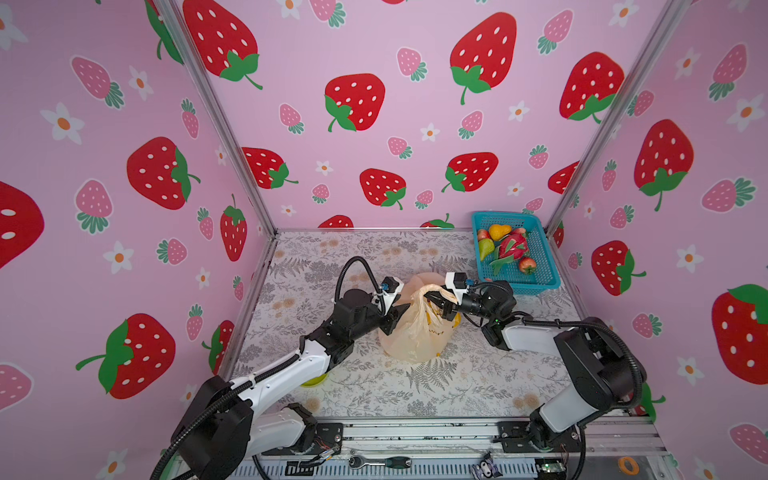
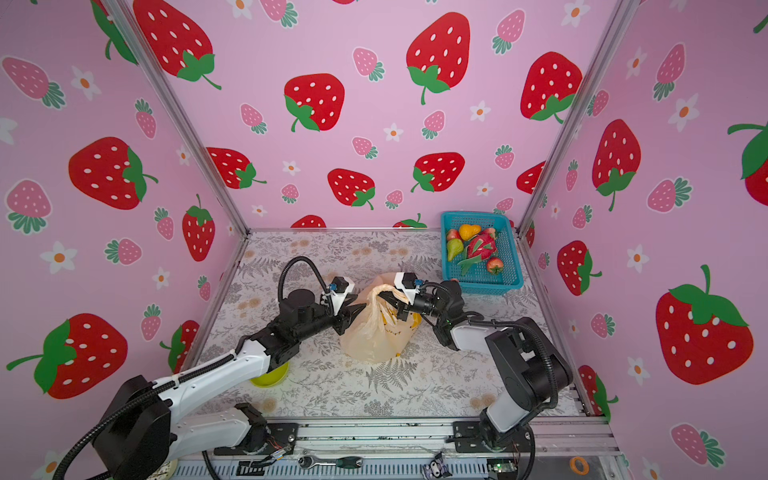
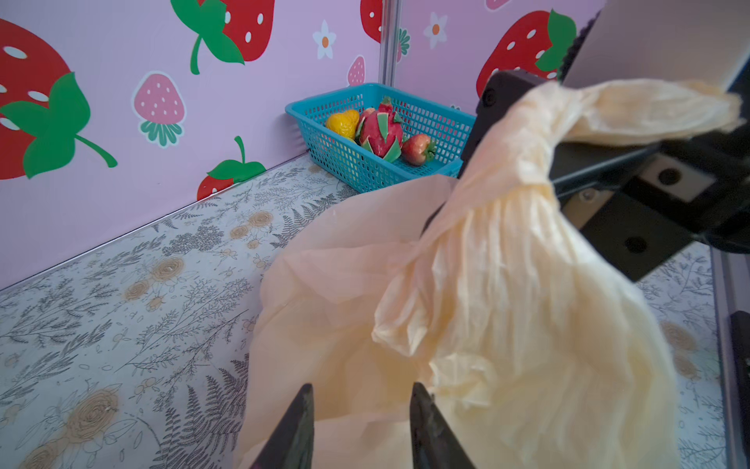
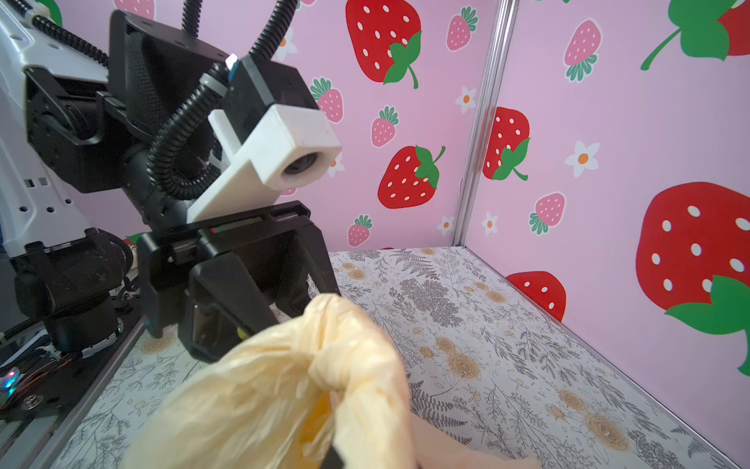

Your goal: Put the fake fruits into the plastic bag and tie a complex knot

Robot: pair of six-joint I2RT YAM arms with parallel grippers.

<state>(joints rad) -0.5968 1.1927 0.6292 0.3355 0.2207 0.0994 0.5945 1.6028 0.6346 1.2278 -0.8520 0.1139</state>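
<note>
Pink printed panels (image 1: 374, 104), patterned with red strawberries and white flowers, closed the cell on its left, far and right sides.

Table (image 1: 415, 395): covered by a grey fern-and-flower sheet, flat and matte in look. A metal rail along the near edge carried both arm bases.

Plastic bag (image 1: 415, 336): thin pale-peach film standing at the table's centre, with its neck gathered and twisted upward into a rope. A yellow shape showed through the right side, probably a banana inside.

Teal mesh basket (image 1: 536, 286): far right corner, apart from the bag, serving as the fruit store.

Right gripper (image 1: 434, 296): clamped on the twisted handle at the bag's top, apparently to hold the film taut for knotting.

Left gripper (image 3: 361, 390): jaws parted, just beside the bag's left flank and gripping nothing visible, seemingly poised to take loose film.

Fake fruits: dragon fruit (image 1: 513, 245), orange pear (image 1: 498, 231), green pear (image 1: 485, 248) and red apples (image 1: 527, 264) lay in the basket. Loading therefore looked incomplete, though tying had begun.

Yellow-green bowl (image 2: 270, 376): near left, partly hidden under the left arm.
</note>
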